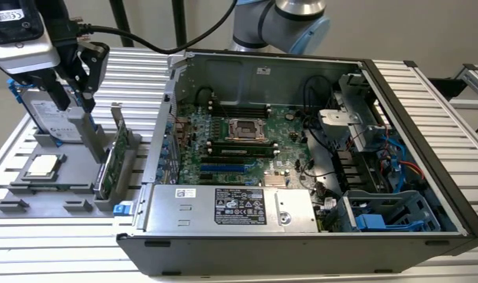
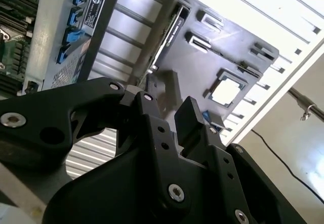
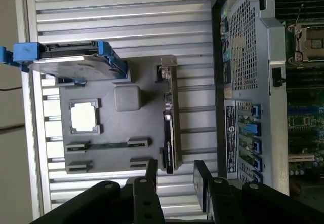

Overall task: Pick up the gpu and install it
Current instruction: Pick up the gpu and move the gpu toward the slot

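Wall: a plain, pale wall runs across the top of the exterior view.
Table: a big silver metal table made of long ribbed strips laid side by side. It reaches the lower left, the left edge and the right side of the exterior view.
Floor: a pale beige floor lies just past the table's edge in both wrist views.
Cord: a thin black cord lies on the floor in the second wrist view.
Frame: a silver metal frame stands beside the table at the upper right edge of the exterior view.
Pole: a dark pole stands in front of the wall at the upper left.
Light: bright and even, with soft shadows. The table strips shine almost white in the second wrist view.
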Controlling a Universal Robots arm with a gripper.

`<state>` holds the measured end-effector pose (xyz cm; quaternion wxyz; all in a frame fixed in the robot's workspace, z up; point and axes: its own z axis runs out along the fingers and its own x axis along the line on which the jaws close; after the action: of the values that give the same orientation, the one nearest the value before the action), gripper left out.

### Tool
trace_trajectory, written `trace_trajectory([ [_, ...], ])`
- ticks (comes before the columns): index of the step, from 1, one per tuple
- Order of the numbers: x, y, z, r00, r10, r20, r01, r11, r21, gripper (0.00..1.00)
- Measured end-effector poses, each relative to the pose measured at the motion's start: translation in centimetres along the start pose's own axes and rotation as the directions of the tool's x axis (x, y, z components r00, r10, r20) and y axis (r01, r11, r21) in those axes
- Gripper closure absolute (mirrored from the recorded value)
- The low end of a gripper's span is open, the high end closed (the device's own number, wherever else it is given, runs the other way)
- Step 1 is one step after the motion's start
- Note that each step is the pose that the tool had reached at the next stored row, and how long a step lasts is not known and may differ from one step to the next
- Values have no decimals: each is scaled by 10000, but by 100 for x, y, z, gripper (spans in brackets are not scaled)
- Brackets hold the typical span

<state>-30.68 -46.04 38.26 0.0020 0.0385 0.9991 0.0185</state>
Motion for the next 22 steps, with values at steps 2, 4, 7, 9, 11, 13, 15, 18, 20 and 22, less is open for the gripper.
trace_trajectory([
  [2,0,-1,21,10000,1,-25,-1,10000,3,0],
  [4,0,-2,38,10000,1,-38,-1,10000,3,0],
  [7,0,-2,57,10000,2,-64,-2,10000,6,0],
  [9,0,-3,69,10000,3,-81,-3,10000,7,0],
  [11,0,-4,80,10000,3,-98,-3,10000,8,0],
  [13,0,-4,96,9999,4,-123,-4,10000,10,0],
  [15,0,-5,107,9999,5,-139,-5,10000,11,0],
  [18,0,-6,121,9999,6,-160,-5,10000,14,0],
  [20,0,-6,131,9998,6,-174,-6,10000,15,0],
  [22,0,-6,141,9998,7,-187,-7,10000,16,0],
])
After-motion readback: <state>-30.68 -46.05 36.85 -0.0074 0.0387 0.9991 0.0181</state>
